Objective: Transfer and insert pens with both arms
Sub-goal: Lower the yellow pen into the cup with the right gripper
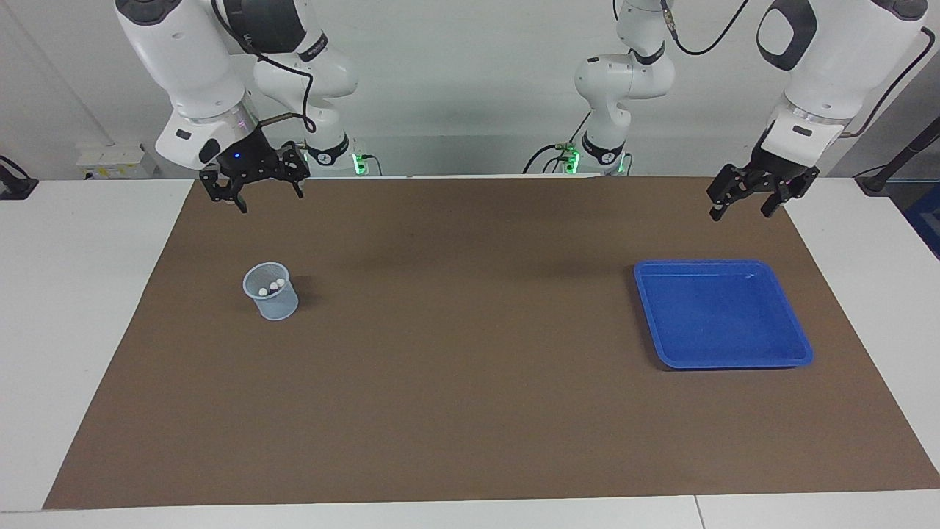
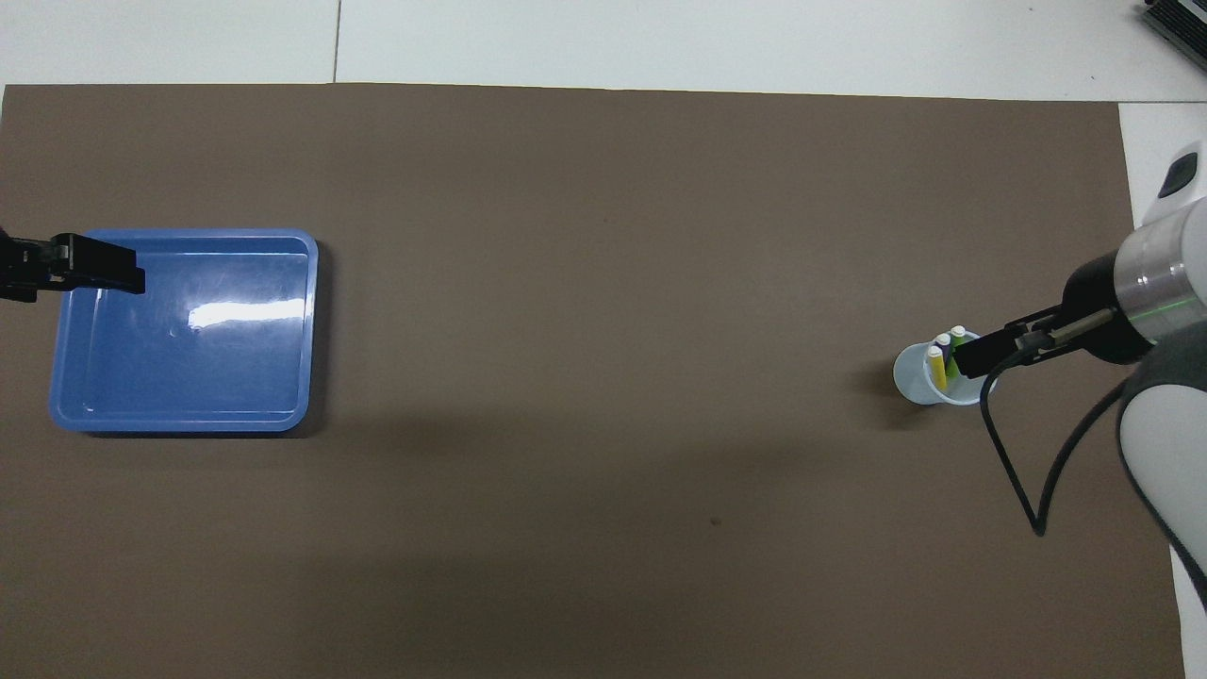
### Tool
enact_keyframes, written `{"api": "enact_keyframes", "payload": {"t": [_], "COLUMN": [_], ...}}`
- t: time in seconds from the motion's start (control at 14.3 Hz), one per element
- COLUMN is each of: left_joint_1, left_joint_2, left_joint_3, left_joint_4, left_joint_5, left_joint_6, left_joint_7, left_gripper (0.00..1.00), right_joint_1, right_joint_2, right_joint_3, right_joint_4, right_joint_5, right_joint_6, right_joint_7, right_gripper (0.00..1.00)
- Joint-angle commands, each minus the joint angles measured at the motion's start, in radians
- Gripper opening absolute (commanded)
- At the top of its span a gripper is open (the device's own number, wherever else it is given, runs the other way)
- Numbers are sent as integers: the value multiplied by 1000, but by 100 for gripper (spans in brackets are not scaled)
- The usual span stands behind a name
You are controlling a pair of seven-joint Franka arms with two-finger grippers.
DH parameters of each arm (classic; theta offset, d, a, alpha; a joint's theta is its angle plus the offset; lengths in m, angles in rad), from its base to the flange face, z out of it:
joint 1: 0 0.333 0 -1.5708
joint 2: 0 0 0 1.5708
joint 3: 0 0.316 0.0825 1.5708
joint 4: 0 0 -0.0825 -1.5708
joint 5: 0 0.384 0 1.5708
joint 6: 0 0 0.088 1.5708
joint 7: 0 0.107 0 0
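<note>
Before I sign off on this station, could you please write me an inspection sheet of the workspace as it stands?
Surface: brown mat on a white table.
Job's things: three pens, yellow, purple and green, stand cap-up in a pale cup toward the right arm's end; the blue tray toward the left arm's end holds nothing.
Clutter: nothing seen.
Grippers: right gripper open and holding nothing, raised over the mat's edge nearest the robots; left gripper open and holding nothing, raised over the tray.
Cables: a black cable loops from the right wrist; others trail at the arm bases.
Surroundings: white wall, wall box.
</note>
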Motion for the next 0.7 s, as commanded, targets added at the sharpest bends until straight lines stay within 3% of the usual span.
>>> {"api": "enact_keyframes", "payload": {"t": [0.0, 0.63], "left_joint_1": [-12, -12], "left_joint_2": [14, 12], "left_joint_3": [12, 11], "left_joint_4": [32, 32], "left_joint_5": [22, 22], "left_joint_6": [-32, -33], "left_joint_7": [9, 10], "left_gripper": [100, 100], "right_joint_1": [4, 2], "right_joint_2": [-12, -12], "right_joint_3": [4, -50], "right_joint_4": [2, 39], "right_joint_5": [-41, -23], "right_joint_6": [-35, -73], "right_joint_7": [64, 88], "right_gripper": [100, 100]}}
